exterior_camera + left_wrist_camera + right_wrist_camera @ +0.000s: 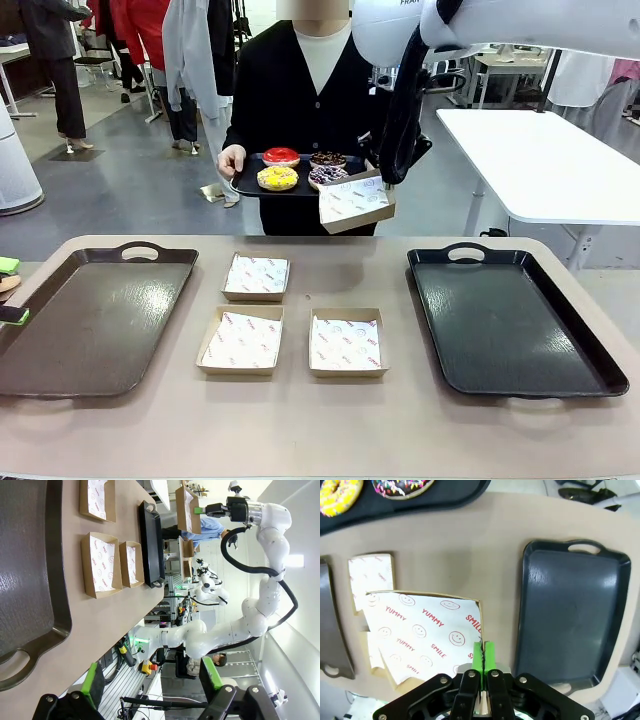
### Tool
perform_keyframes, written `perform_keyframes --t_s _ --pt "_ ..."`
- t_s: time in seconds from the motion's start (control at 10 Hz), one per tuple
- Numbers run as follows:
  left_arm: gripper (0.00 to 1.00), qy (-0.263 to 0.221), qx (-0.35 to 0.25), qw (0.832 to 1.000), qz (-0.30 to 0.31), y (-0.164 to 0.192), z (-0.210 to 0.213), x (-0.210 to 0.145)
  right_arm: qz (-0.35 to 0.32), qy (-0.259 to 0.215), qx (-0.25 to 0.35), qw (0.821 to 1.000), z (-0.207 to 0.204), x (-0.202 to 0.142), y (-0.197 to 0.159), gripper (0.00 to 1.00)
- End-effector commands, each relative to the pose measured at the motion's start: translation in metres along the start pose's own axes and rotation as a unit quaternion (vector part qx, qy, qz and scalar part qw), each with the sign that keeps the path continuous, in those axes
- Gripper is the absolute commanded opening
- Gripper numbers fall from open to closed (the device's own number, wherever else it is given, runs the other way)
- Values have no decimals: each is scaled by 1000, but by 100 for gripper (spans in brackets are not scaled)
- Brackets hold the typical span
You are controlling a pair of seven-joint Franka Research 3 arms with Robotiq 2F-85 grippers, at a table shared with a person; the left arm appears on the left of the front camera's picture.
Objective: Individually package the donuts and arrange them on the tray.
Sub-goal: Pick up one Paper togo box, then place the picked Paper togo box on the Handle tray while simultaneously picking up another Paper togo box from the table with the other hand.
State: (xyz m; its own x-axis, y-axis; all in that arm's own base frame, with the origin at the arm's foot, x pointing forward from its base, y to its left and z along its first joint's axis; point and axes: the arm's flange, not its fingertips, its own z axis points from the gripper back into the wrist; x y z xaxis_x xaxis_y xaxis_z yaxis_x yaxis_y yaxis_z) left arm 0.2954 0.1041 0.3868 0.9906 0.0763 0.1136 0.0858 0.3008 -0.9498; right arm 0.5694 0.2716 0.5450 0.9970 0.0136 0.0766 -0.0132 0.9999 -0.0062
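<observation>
**Front and wrist views.** The paper liner of the held box (420,630) is printed in red with "YUMMY", "SMILE" and smiling faces. The same print lines three boxes (241,340) lying on the table (320,440), a beige top with rounded corners. A large black left tray (95,320) and right tray (510,320) flank the boxes. Beyond are a grey floor and a white side table (540,160). The donuts (279,177) sit two by two on a small black tray (250,187), held by the person's hand (232,160) past the table's far edge: red donut (281,156), glossy; yellow donut (337,495), crumbly; chocolate donut (327,159), sprinkled; drizzled donut (327,176), dark with white lines. The right gripper (482,655), pads clamped on the held box's rim, holds it tilted in the air just beside the donuts. The left gripper (8,290) hangs beside the left tray's outer rim, fingers apart
</observation>
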Motion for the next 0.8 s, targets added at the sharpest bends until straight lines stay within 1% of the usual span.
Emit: perform_keyframes --t_s 0.0,0.7 --pt "100 2 -4 1000 -2 -2 1 -1 4 2 -2 1000 -1 -6 3 0" --pt "100 2 -4 1000 -2 -2 1 -1 4 2 -2 1000 -1 -6 3 0"
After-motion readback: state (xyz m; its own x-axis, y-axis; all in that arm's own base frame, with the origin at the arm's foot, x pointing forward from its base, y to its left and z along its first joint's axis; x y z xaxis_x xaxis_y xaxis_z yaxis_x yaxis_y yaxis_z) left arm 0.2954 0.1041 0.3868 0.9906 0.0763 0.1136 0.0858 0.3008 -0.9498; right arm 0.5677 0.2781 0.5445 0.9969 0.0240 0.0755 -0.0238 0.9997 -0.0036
